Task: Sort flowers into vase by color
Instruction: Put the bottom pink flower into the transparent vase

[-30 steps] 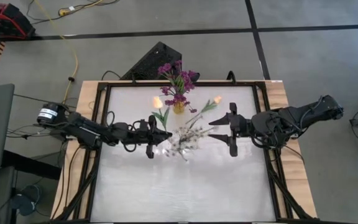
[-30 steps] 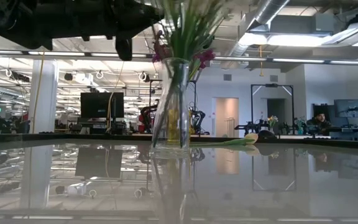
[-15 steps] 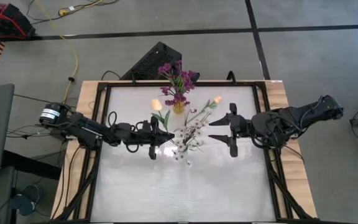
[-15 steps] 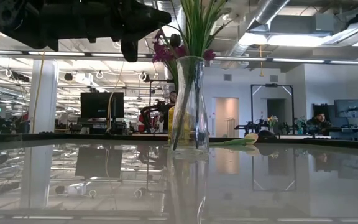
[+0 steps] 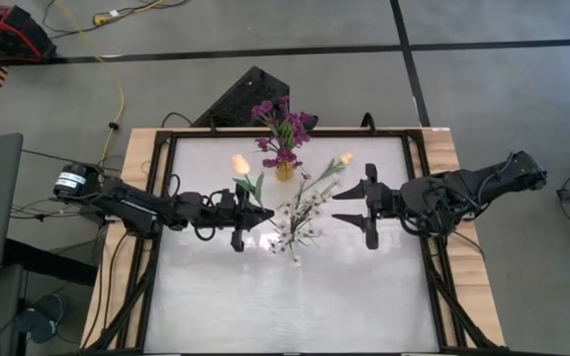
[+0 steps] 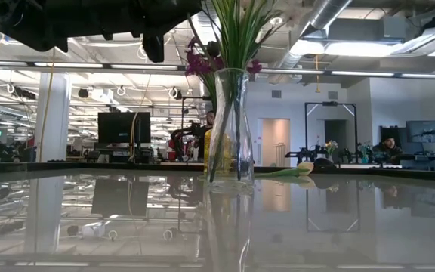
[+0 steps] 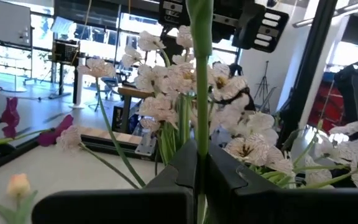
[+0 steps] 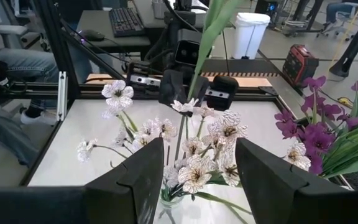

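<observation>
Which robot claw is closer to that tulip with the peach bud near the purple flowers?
Left. The left gripper is shut on the peach tulip stem; the right gripper, open, waits across the white flowers.

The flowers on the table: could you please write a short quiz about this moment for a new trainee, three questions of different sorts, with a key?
1. True or false: the right gripper is shut on a purple flower.
2. What does the left gripper hold between its fingers? A) a green stem B) a purple flower C) nothing
3. Fill in the missing word: the white flowers stand in a clear glass ____.

Key:
1. False; it is open and holds nothing.
2. A
3. vase
</observation>
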Action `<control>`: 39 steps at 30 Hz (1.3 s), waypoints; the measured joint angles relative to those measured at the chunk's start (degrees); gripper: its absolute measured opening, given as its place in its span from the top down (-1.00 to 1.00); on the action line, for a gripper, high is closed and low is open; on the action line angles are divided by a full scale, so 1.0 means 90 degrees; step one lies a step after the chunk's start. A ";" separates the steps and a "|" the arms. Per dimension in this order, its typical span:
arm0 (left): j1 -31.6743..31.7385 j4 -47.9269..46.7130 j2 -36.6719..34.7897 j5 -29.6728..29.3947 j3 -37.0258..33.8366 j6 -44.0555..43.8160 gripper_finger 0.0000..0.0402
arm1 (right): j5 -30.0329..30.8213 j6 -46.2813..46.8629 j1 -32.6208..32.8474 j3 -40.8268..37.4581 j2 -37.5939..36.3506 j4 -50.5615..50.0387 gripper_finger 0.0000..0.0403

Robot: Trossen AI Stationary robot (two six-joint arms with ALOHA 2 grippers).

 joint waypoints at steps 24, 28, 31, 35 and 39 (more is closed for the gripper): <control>-0.0001 -0.0757 0.0002 -0.0189 0.0172 0.0099 1.00 | 0.0000 0.0121 0.0002 0.0000 0.0000 0.0034 -0.11; 0.0000 -0.1613 0.0003 -0.0202 0.0542 0.0107 1.00 | 0.0000 0.0121 0.0002 0.0000 0.0000 0.0036 -0.11; -0.0002 -0.2092 0.0005 -0.0200 0.0827 0.0118 1.00 | 0.0000 0.0121 0.0002 0.0000 0.0000 0.0036 -0.11; 0.0000 -0.2758 0.0005 -0.0202 0.1141 0.0003 1.00 | 0.0000 0.0121 0.0002 0.0000 0.0000 0.0028 -0.11; -0.0002 -0.3167 0.0005 -0.0277 0.1293 -0.0098 1.00 | 0.0000 0.0121 0.0002 0.0000 0.0000 -0.0003 -0.11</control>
